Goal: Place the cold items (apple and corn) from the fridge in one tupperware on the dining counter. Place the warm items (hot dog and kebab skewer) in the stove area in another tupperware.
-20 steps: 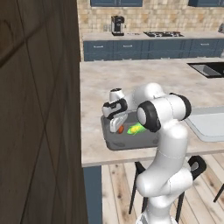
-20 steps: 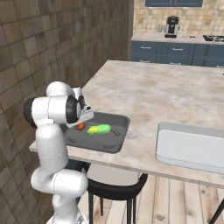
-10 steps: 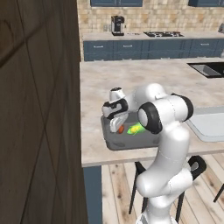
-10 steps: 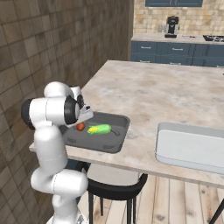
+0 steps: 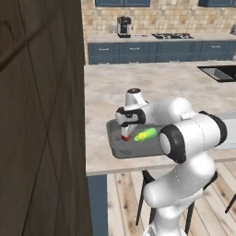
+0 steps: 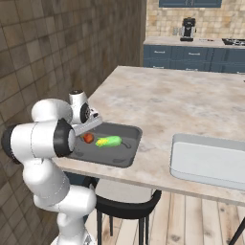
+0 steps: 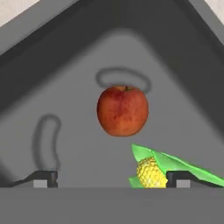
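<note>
A red apple [image 7: 122, 110] and a corn cob [image 7: 151, 171] in green husk lie side by side in a dark grey tupperware [image 7: 52, 78]. This tupperware [image 5: 112, 140] sits at the near edge of the dining counter [image 5: 138, 87]. My gripper [image 7: 111, 179] hangs open just above the apple [image 5: 124, 137], and its fingertips [image 7: 41, 178] stand wide apart and touch nothing. From the right I see the gripper [image 6: 89, 129] over the apple [image 6: 88, 138], with the corn [image 6: 108, 141] beside it. The hot dog and kebab skewer are out of view.
A second, light grey tupperware [image 6: 210, 162] sits further right on the counter. A stool [image 6: 124, 206] stands under the counter edge. The far counter holds a stove [image 5: 170, 35] and a coffee machine [image 5: 123, 26]. A tall wooden panel [image 5: 41, 115] rises on the left.
The jaws have spread wider above the apple, which lies free in the dark tupperware. The arm has clearly moved.
</note>
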